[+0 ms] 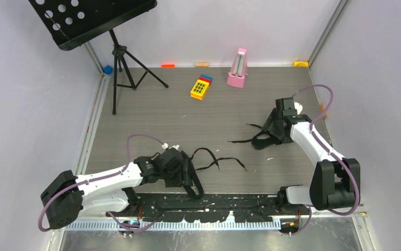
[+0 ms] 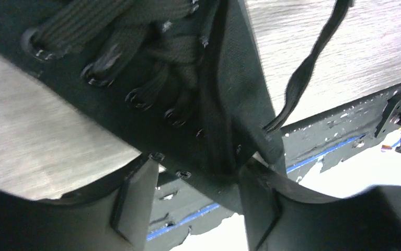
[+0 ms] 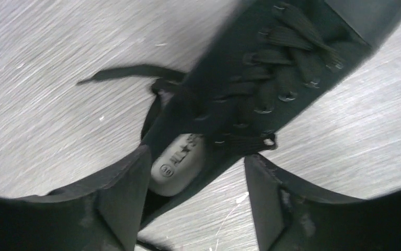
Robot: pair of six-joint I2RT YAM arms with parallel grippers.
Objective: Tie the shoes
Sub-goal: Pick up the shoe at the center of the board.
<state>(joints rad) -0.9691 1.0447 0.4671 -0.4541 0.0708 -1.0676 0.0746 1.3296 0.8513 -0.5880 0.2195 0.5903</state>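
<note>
One black shoe [image 1: 180, 170] lies near the front left, under my left gripper [image 1: 187, 180]. In the left wrist view its eyelet side [image 2: 151, 78] fills the top; its edge hangs between the parted fingers of the left gripper [image 2: 198, 201], touching the right finger [image 2: 258, 206] and clear of the left one. A loose lace [image 2: 302, 73] trails right. The other shoe [image 1: 265, 137] lies at mid right below my right gripper [image 1: 277, 128]. In the right wrist view the right gripper [image 3: 195, 201] stands open over the heel, grey insole [image 3: 180, 162] by the left finger [image 3: 125, 201], lace [image 3: 130, 73] spread left.
A music stand [image 1: 91, 21] on a tripod [image 1: 122, 68] occupies the back left. A pink metronome [image 1: 238, 68] and a yellow keypad toy [image 1: 201, 88] sit at the back. A black perforated strip [image 1: 208, 204] runs along the near edge. Walls close both sides.
</note>
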